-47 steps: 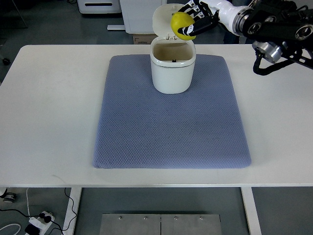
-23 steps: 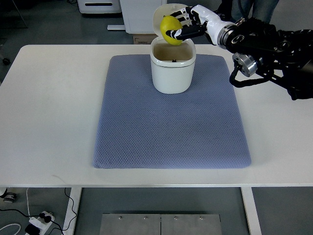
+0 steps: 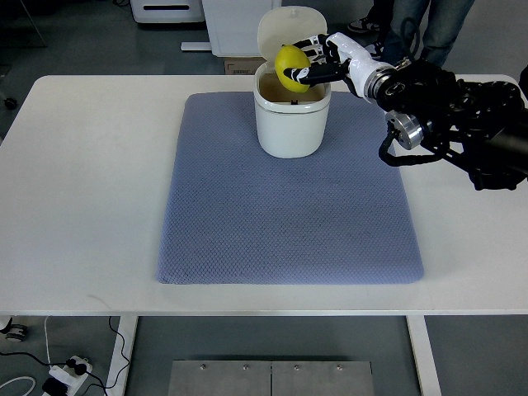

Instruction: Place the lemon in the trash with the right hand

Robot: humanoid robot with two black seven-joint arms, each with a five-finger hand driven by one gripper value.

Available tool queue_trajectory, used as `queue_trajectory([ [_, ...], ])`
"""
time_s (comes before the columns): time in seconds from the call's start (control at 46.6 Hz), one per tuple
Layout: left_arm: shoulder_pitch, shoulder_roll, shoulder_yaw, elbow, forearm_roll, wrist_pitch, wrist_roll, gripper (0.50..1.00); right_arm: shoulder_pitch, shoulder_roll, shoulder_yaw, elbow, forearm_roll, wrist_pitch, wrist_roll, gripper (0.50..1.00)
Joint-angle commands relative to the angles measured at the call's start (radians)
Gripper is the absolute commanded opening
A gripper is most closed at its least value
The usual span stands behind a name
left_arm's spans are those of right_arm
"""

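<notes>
A: Item one, the lemon (image 3: 293,68)?

B: Yellow, rounded, held in the air over the open mouth of the trash bin (image 3: 290,124). Its middle overlaps the bin's far rim in the top view; whether it touches the rim cannot be told.

A: Holder?

B: The right hand (image 3: 318,62), white with black joints. Its fingers (image 3: 308,76) are curled around the lemon from the right side, gripping it. The arm (image 3: 450,111) runs in from the picture's right edge, black and bulky, with a round silver joint cap and a loop of black cable beneath it.

A: The bin itself?

B: White, rounded, upright. Its lid (image 3: 285,26) is flipped up behind the opening, standing nearly vertical. The inside wall looks tan; what lies at the bottom is too dark to tell.

A: What does it stand on?

B: A grey-blue textured mat (image 3: 289,214), at the mat's far edge, centred. The mat lies flat on a white table (image 3: 82,190), well inside the table's edges.

A: Surroundings?

B: Behind the table, a person's legs (image 3: 421,29) in dark jeans, upper right. A cardboard box (image 3: 239,66) on the floor just behind the bin. White cabinets (image 3: 235,21) further back. Under the table's near edge, a power strip (image 3: 70,369) with cables at lower left, and a metal plate (image 3: 271,378) on the floor.
</notes>
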Motion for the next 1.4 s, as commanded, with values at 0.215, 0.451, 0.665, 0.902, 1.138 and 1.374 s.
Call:
queue_trajectory([
  [0.215, 0.0, 0.0, 0.0, 0.0, 0.0, 0.0, 0.0, 1.0, -0.014, -0.002, 0.0, 0.002, -0.002, 0.0, 0.0, 0.514],
  [0.451, 0.0, 0.0, 0.0, 0.0, 0.0, 0.0, 0.0, 1.0, -0.007, 0.0, -0.002, 0.006, -0.002, 0.0, 0.0, 0.663],
  [0.665, 0.0, 0.0, 0.0, 0.0, 0.0, 0.0, 0.0, 1.0, 0.002, 0.0, -0.004, 0.011, -0.002, 0.002, -0.002, 0.746],
  [0.902, 0.0, 0.0, 0.0, -0.001, 0.0, 0.0, 0.0, 1.0, 0.005, 0.0, -0.004, 0.014, -0.003, 0.002, -0.002, 0.893],
  [1.138, 0.0, 0.0, 0.0, -0.001, 0.0, 0.0, 0.0, 1.0, 0.013, -0.002, -0.005, 0.014, -0.002, 0.0, -0.002, 0.935],
  [1.374, 0.0, 0.0, 0.0, 0.0, 0.0, 0.0, 0.0, 1.0, 0.032, -0.003, -0.014, 0.014, -0.003, 0.002, -0.006, 0.671],
])
